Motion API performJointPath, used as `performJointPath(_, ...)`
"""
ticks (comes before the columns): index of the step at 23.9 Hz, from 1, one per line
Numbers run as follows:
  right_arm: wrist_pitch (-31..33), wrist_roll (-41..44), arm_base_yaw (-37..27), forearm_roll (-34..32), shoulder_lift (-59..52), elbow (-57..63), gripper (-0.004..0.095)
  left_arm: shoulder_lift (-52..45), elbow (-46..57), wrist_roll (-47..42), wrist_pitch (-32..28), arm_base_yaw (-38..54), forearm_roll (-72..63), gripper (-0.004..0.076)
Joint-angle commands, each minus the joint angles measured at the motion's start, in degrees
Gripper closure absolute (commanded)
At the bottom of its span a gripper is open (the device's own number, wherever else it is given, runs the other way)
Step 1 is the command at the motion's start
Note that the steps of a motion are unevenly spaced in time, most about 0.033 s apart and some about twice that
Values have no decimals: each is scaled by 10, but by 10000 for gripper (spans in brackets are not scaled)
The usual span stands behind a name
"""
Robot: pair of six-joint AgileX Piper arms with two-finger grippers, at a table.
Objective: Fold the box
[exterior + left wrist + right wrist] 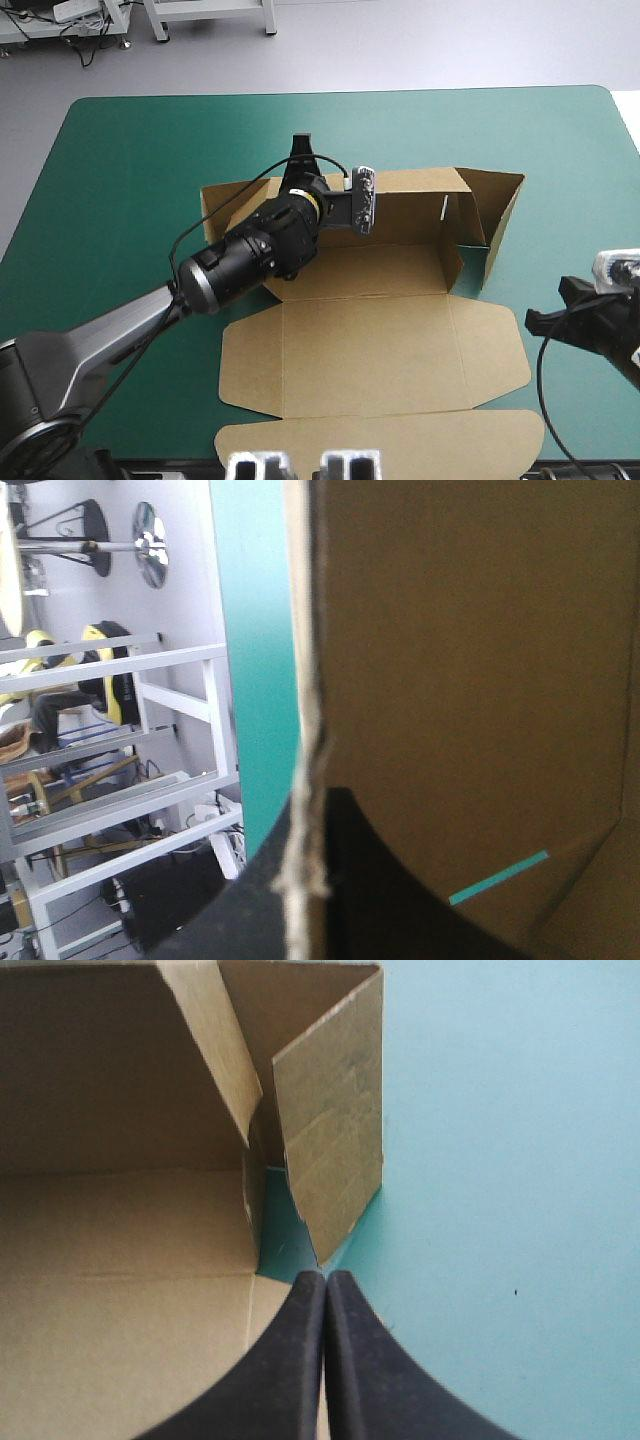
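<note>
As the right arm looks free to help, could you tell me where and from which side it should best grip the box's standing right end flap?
Probably its free upright edge, near the top, coming from the table's right side: the right end flap stands up, splayed outward with bare teal-green cover beyond it. The right gripper must open its jaws first.

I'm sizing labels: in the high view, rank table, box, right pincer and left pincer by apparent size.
1. table
2. box
3. right pincer
Unranked: left pincer, only its tip shows above the box wall.
</note>
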Motion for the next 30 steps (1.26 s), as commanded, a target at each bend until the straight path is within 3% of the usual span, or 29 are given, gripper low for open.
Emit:
performJointPath(1, -36, 7, 2, -4, 64, -85, 923, -54, 55, -159, -52, -38, 147, 734)
performJointPath(4, -36, 4, 2, 0, 119, -145, 923, -78, 117, -290, -44, -64, 273, 734)
performJointPath(7, -19, 4, 2, 1, 177, -210, 923, -93, 161, -361, -42, -79, 348, 734)
performJointPath(11, 20, -34, 2, 34, 260, -306, 924, -95, 184, -395, -32, -85, 360, 734)
performJointPath(14, 88, -66, 2, 73, 374, -425, 928, -95, 195, -419, -33, -85, 367, 734)
performJointPath(19, 170, -84, 1, 78, 528, -578, 928, -95, 195, -438, -31, -85, 368, 734)
performJointPath(25, 170, -120, -2, 85, 627, -571, 928, -95, 195, -458, -26, -85, 388, 734)
performJointPath(30, 170, -187, -67, 171, 597, -481, 928, -95, 195, -456, -22, -85, 388, 734)
